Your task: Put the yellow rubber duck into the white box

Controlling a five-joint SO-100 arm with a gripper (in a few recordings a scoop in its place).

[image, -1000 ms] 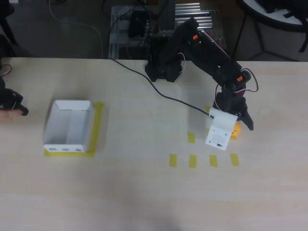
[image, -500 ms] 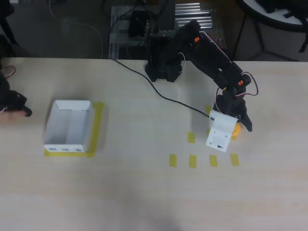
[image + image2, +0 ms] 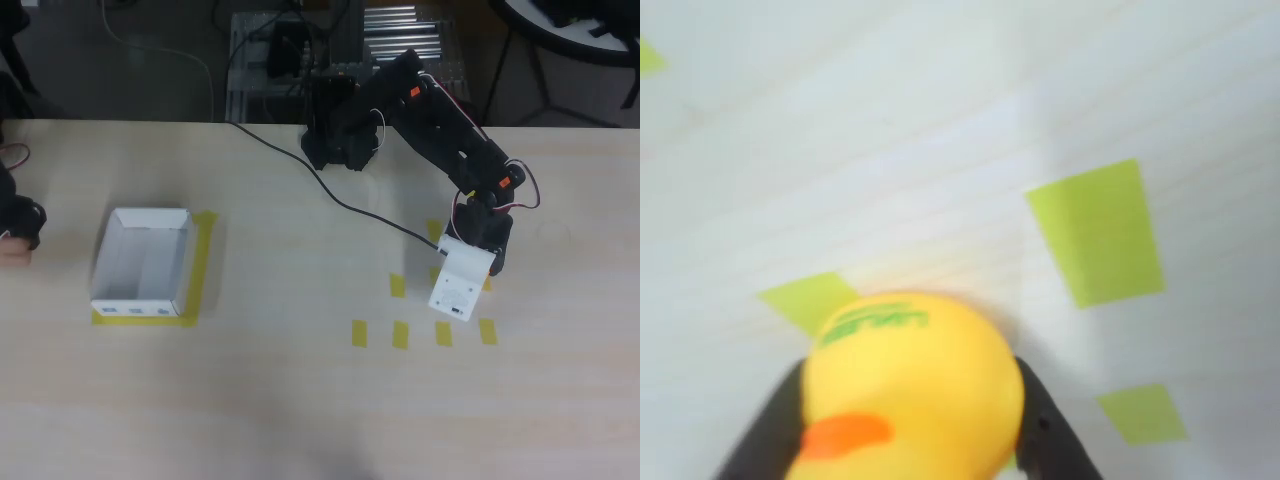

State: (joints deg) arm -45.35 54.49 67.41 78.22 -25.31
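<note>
In the overhead view, the gripper [image 3: 478, 262] sits over the tape marks [image 3: 420, 333] at the table's right, and the orange-yellow spot that showed beside its white plate [image 3: 458, 283] half a second ago is now covered by the arm. The black finger that stuck out to the right has drawn in too. We read this as the jaws coming together on the duck, so the grasp is still being made. The box stands well apart at the left on its yellow tape frame.

In the wrist view, the duck [image 3: 908, 385] lies between the two black fingers [image 3: 1042, 425], which press on either flank: the gripper is pinching it. The orange beak points toward the lower left of the picture. The body is so rounded that we cannot name a long axis with confidence. Whether it has left the table, we cannot tell.
</note>
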